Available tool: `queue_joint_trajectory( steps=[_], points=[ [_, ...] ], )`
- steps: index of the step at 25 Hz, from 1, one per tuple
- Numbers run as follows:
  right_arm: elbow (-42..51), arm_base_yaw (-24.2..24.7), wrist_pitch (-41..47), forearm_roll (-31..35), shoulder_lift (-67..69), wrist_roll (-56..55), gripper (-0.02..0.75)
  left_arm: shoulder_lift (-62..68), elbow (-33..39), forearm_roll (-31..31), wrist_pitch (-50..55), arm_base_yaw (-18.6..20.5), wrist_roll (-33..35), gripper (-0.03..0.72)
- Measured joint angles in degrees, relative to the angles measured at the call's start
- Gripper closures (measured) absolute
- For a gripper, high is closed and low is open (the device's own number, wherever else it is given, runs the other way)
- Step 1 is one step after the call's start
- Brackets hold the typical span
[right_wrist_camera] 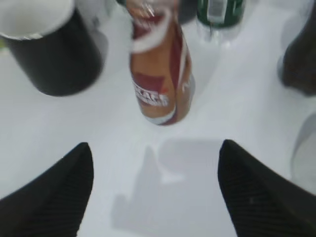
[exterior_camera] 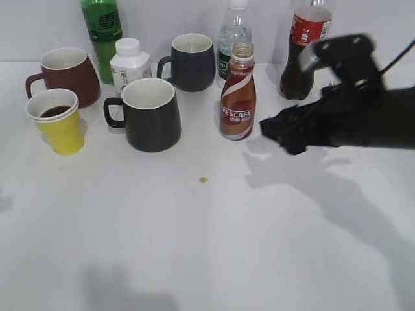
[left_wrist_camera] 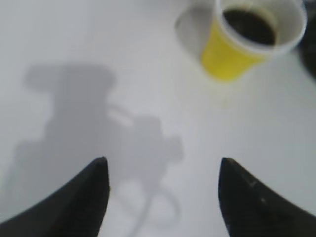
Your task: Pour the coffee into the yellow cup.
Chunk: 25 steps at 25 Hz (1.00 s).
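The Nescafe coffee bottle (exterior_camera: 238,94) stands upright and uncapped at the middle of the table; it also shows in the right wrist view (right_wrist_camera: 160,74). The yellow cup (exterior_camera: 58,120) stands at the left with dark coffee inside; it also shows in the left wrist view (left_wrist_camera: 247,39). My right gripper (exterior_camera: 280,133) is open and empty, just right of the bottle, not touching it; its jaws (right_wrist_camera: 155,163) frame bare table below the bottle. My left gripper (left_wrist_camera: 163,170) is open and empty over bare table, short of the cup; it is out of the exterior view.
A black mug (exterior_camera: 150,115) stands left of the bottle, another dark mug (exterior_camera: 190,61) behind, a dark red mug (exterior_camera: 65,74) behind the cup. A green bottle (exterior_camera: 102,35), white bottle (exterior_camera: 130,61), water bottle (exterior_camera: 233,35) and cola bottle (exterior_camera: 303,48) line the back. A small brown spot (exterior_camera: 203,179) lies mid-table.
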<state>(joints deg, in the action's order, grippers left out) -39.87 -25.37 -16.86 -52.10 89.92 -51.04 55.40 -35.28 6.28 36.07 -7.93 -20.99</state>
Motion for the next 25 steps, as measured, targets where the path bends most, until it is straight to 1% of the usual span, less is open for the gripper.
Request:
queue_joint_trajectory(
  steps=[1,2,3,5,6,8,9,11,14,16,17,18,19,21,22,23,25],
  points=[
    [0.06,0.0,1.69,-4.84,-2.25,-5.33,0.149,-1.12,-1.76,-0.3,5.43,0.0,1.35,0.159],
    [0.37,0.0,2.56,-11.57,-4.49,-11.08,0.149,-2.49,-3.22,-0.54,10.43,0.0,3.18,0.159],
    [0.58,0.0,3.15,-16.2,-6.74,-16.48,0.15,-3.87,-4.12,-0.77,14.88,0.0,4.65,0.159],
    [1.29,0.0,3.2,-25.94,-10.32,-25.3,0.15,-6.77,-5.04,-1.11,21.47,0.0,6.61,0.162],
    [1.52,0.0,3.15,-32.1,-12.57,-30.49,0.15,-8.86,-5.1,-1.26,24.48,0.0,7.03,0.163],
    [1.57,0.0,3.36,-40.13,-15.55,-36.44,0.15,-13.67,-5.16,-2.25,29.12,0.0,7.77,0.165],
    [1.57,0.0,4.14,-43.66,-17.08,-38.02,0.15,-15.58,-5.16,-2.69,31.02,0.0,8.08,0.166],
    [1.59,0.0,7.28,-48.34,-19.65,-39.4,0.15,-19.37,-5.16,-3.15,32.83,0.0,8.32,0.17],
    [1.59,0.0,15.51,-50.59,-23.45,-39.98,0.15,-24.05,-5.16,-3.68,33.56,0.0,8.49,0.19],
    [1.83,0.0,20.36,-49.6,-25.74,-40.05,0.151,-26.76,-5.16,-3.69,33.62,0.0,8.49,0.206],
    [2.25,0.0,23.42,-47.72,-27.14,-39.94,0.15,-28.3,-5.16,-3.81,33.62,0.0,8.5,0.211],
    [2.62,0.0,25.3,-44.98,-28.09,-39.13,0.15,-30.05,-5.16,-3.94,33.62,0.0,8.5,0.214],
    [3.02,0.0,27.15,-40.25,-29.05,-36.77,0.15,-31.72,-5.16,-4.16,33.62,0.0,8.66,0.215],
    [4.13,0.0,33.04,-27.07,-31.37,-25.37,0.15,-36.37,-5.19,-5.2,33.67,0.0,9.88,0.215],
    [4.48,0.0,35.83,-20.36,-32.25,-17.74,0.15,-38.41,-5.19,-5.57,33.67,0.0,10.69,0.216],
    [4.6,0.0,40.04,-10.18,-33.41,-5.5,0.15,-40.81,-5.19,-5.7,33.72,0.0,11.55,0.216],
    [4.6,0.0,48.55,4.05,-35.24,11.73,0.15,-45.32,-5.19,-5.82,33.79,0.0,13.33,0.217]
  ],
)
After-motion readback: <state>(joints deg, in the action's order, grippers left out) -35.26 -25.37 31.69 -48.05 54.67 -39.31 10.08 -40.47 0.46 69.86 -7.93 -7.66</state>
